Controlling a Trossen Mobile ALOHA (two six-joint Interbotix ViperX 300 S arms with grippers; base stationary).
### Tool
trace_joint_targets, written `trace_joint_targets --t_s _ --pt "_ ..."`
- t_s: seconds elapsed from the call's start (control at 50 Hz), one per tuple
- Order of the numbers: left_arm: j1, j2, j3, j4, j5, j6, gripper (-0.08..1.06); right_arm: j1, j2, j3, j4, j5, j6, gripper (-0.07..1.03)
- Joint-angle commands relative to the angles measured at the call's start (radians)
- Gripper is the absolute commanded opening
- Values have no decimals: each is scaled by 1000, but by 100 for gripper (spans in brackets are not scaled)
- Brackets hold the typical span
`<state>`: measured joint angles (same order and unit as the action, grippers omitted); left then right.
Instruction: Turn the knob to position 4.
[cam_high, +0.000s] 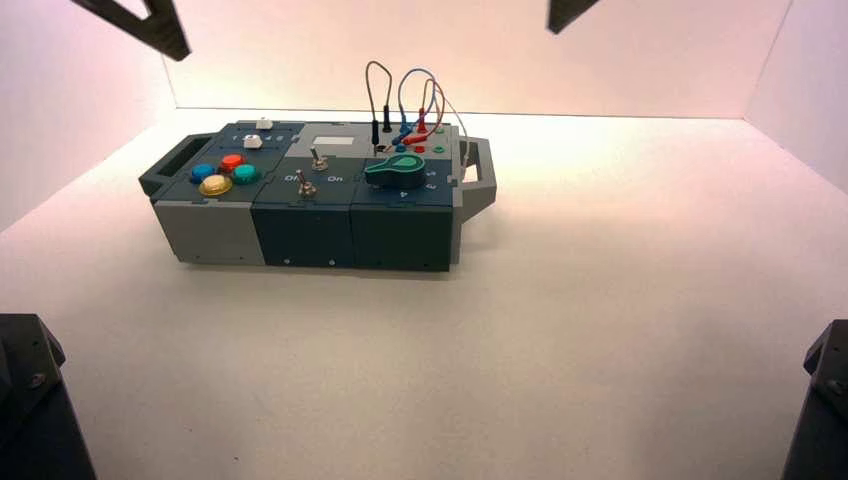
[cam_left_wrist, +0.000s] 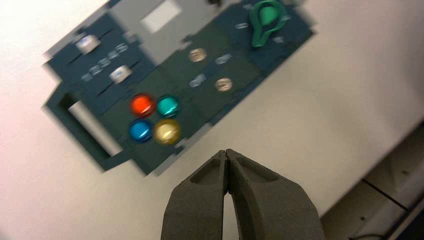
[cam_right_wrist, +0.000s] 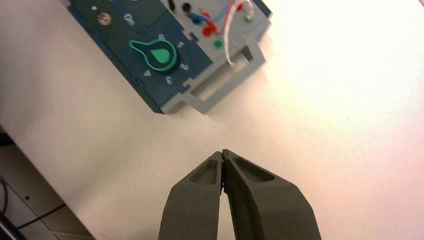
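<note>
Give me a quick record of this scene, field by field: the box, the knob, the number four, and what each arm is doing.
box: grey and dark teal box on a white table
knob: green teardrop knob at the box's right end, untouched
knob tip: between the printed 6 and 4, not on the 4
position 4: white numeral 4 beside the knob's rim
left end effector: shut, high above the coloured buttons' end, holding nothing
right end effector: shut, above bare table, off the knob
wires: looped wires plugged in behind the knob

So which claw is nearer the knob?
Right. The right claw hangs shut above the table off the box's knob end; the left claw, also shut, hangs off the button end.
</note>
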<state>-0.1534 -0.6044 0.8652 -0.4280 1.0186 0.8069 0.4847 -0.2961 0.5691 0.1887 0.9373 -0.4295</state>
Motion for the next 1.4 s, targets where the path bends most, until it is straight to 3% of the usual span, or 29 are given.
trace_joint_targets --t_s 0.02,0.16,0.28,0.44,0.7,1.4 --pt "-5 -3 -15 -60 -3 32 -3 8 35 -60 38 -2 -31 -2" --pt "-5 -6 5 -74 -35 35 -3 25 94 -98 44 -5 -43 -2" --pt "-5 -28 44 -91 -114 34 -3 84 183 -149 32 -29 -64 -2" --pt "-3 -41 72 -106 -120 32 -3 144 272 -199 5 -44 -61 -2" --pt "-5 -44 81 -117 -120 28 -3 209 391 -284 -2 -80 -40 -2" --pt "-5 -37 80 -120 -120 20 -3 270 499 -301 3 -232 -17 -2"
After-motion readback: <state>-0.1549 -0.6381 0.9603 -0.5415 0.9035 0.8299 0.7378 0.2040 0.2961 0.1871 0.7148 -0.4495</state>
